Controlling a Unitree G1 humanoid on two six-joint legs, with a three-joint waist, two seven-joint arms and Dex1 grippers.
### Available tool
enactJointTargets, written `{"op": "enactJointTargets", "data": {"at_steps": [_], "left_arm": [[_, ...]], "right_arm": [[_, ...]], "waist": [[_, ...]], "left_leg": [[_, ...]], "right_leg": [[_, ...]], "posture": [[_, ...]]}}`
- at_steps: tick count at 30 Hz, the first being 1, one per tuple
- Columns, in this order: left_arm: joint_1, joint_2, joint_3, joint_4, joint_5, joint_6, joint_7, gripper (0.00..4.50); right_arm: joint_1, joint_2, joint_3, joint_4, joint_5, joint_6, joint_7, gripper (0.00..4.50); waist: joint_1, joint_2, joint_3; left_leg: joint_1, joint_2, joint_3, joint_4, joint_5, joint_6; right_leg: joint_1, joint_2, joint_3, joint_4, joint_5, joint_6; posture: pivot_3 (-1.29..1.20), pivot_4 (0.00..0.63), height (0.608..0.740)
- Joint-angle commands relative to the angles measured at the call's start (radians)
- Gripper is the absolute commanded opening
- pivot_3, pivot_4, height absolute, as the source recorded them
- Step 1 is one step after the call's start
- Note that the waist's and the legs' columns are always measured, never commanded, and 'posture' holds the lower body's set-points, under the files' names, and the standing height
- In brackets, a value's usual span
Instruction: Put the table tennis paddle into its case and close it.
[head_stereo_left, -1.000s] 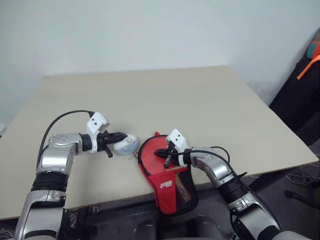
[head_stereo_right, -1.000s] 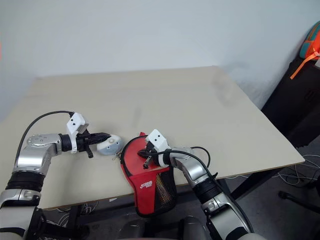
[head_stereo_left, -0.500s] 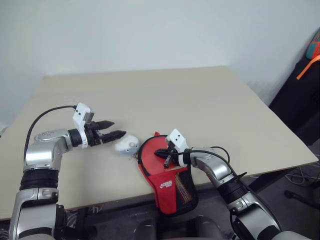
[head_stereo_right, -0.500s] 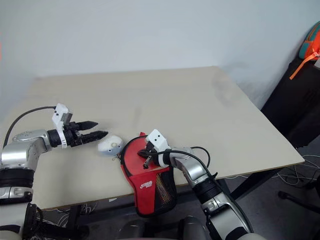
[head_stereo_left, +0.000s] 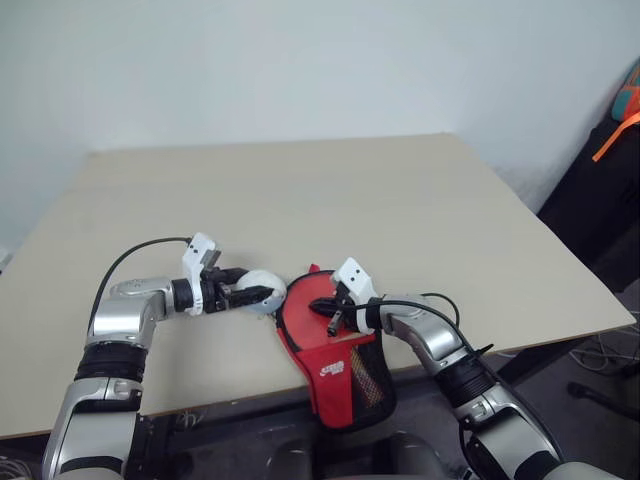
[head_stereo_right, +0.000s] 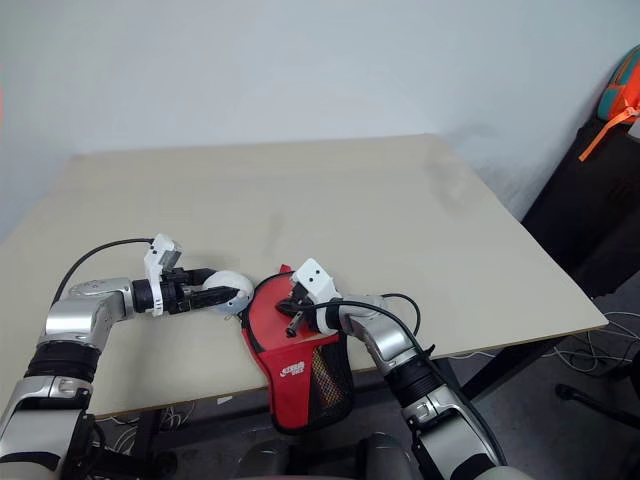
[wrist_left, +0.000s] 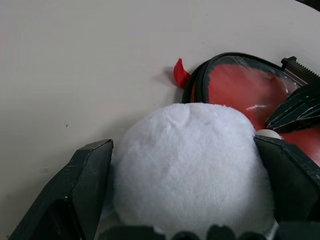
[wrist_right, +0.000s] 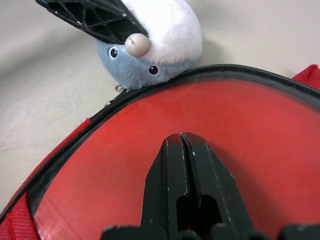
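Note:
The case (head_stereo_left: 342, 372) lies at the table's front edge, its red logo-and-mesh end hanging over the edge. Inside its open black zip rim shows the glossy red face of the table tennis paddle (wrist_right: 245, 135); the handle is hidden. My right gripper (head_stereo_left: 323, 306) is shut, its tips (wrist_right: 181, 137) resting on that red face. My left gripper (head_stereo_left: 254, 291) is open and straddles a small grey-white plush toy (wrist_left: 190, 160) from the left, one finger (wrist_left: 75, 195) on each side. The plush toy touches the case's rim.
The beige table (head_stereo_left: 350, 200) stretches far and wide beyond the case. A black cable (head_stereo_left: 440, 300) loops by my right wrist. A dark object with an orange strap (head_stereo_left: 612, 140) stands off the table at the right.
My left gripper let go of the plush toy, drew back to the left while opening, then came forward again around it. The toy now lies nearer the case. The right arm kept still.

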Motion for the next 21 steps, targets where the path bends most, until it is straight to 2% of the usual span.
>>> {"op": "enactJointTargets", "data": {"at_steps": [1, 4, 10, 15, 16, 21], "left_arm": [[-0.015, -0.005, -0.026, 0.005, 0.020, 0.008, -0.012, 4.47], [-0.008, 0.004, -0.050, 0.015, 0.031, 0.031, -0.035, 3.88], [-0.005, 0.009, -0.056, 0.007, 0.029, 0.064, -0.056, 1.98], [-0.005, 0.012, -0.063, -0.004, 0.034, 0.075, -0.062, 0.74], [-0.008, 0.012, -0.062, -0.004, 0.038, 0.065, -0.057, 0.59], [-0.043, 0.016, -0.055, 0.025, 0.058, 0.038, -0.037, 0.59]], "right_arm": [[0.005, 0.001, -0.003, 0.003, -0.006, 0.009, -0.007, 0.00], [0.003, 0.005, -0.003, 0.007, -0.005, 0.009, -0.010, 0.00], [-0.003, 0.009, -0.003, 0.017, -0.004, 0.008, -0.010, 0.00], [-0.009, 0.007, 0.007, 0.024, -0.009, 0.020, -0.004, 0.00], [-0.010, 0.002, 0.016, 0.029, -0.018, 0.022, -0.003, 0.00], [-0.010, -0.001, 0.029, 0.045, -0.034, 0.033, 0.002, 0.00]], "waist": [[0.000, 0.000, 0.000], [0.000, 0.000, -0.002], [0.000, 0.001, -0.007], [0.000, 0.001, -0.009], [0.000, 0.001, -0.009], [0.000, 0.001, -0.010]], "left_leg": [[0.000, 0.000, 0.000, 0.000, 0.000, 0.000], [0.000, 0.000, 0.000, 0.000, 0.000, 0.000], [0.000, 0.001, 0.000, 0.000, 0.000, 0.000], [0.000, 0.001, 0.000, 0.000, 0.000, 0.000], [0.000, 0.001, 0.000, 0.000, 0.000, 0.000], [0.001, 0.001, 0.000, 0.000, 0.000, 0.000]], "right_leg": [[0.000, 0.000, 0.000, 0.000, 0.000, 0.000], [0.000, 0.000, 0.000, 0.000, 0.000, 0.000], [0.000, 0.000, 0.000, 0.000, 0.000, 0.000], [0.000, 0.000, 0.000, 0.000, 0.000, 0.000], [0.000, 0.000, 0.000, 0.000, 0.000, 0.000], [0.001, 0.000, 0.000, 0.000, 0.000, 0.000]], "posture": [[0.00, 0.000, 0.706], [0.00, 0.000, 0.706], [0.00, 0.000, 0.706], [0.00, 0.000, 0.706], [0.00, 0.000, 0.706], [0.00, 0.000, 0.706]]}}
